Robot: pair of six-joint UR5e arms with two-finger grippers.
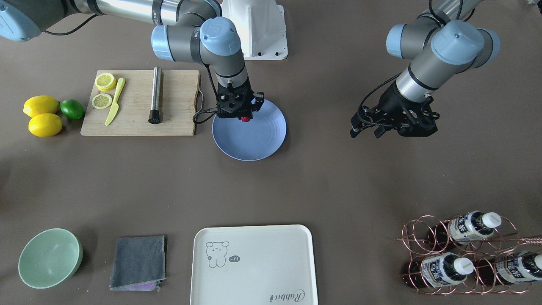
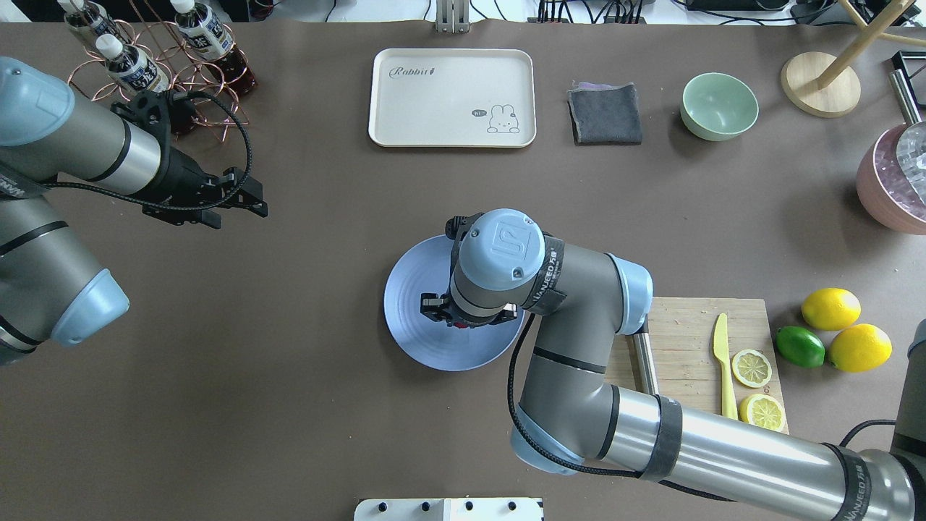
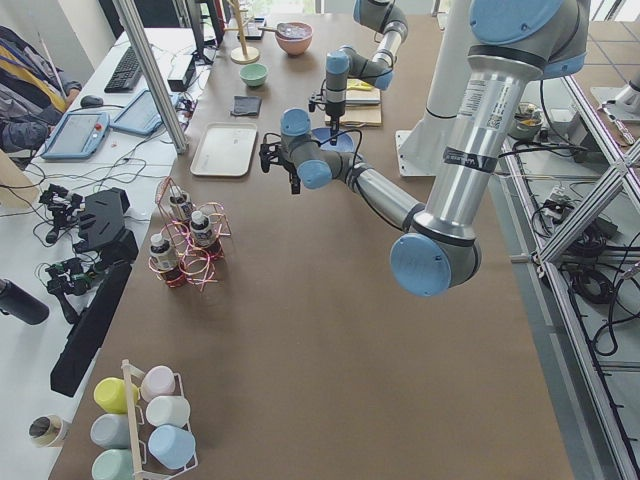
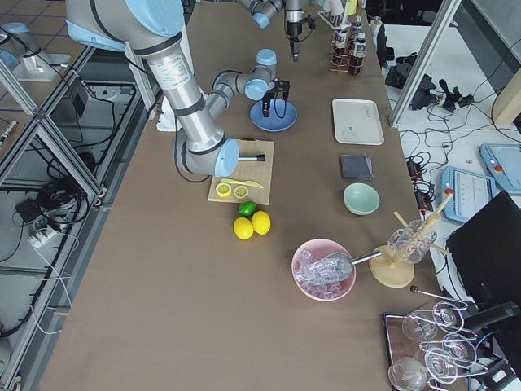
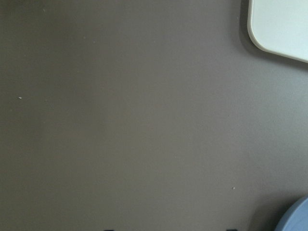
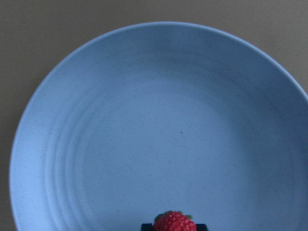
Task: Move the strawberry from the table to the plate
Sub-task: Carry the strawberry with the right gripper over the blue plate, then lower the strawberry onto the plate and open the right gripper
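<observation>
Right wrist-mounted view puts the right gripper at its bottom edge, its two dark fingertips pinched on either side of the strawberry; the berry is red and bumpy, with a little green at its top. It sits over the light-blue plate, whose faint rings fill nearly the whole view; whether berry and plate touch I cannot tell.

From the front-facing camera the right gripper points straight down over the robot-side part of the plate, and the strawberry shows as a red dot under it; the plate lies on the table, just beside a wooden cutting board that bears lemon slices, a yellow knife and a metal cylinder; two lemons and a lime lie beyond the board.

The left gripper hangs above bare table, well apart from the plate, fingers spread and holding nothing; a cream tray, a grey cloth, a green bowl and a wire bottle rack line the operators' side.
</observation>
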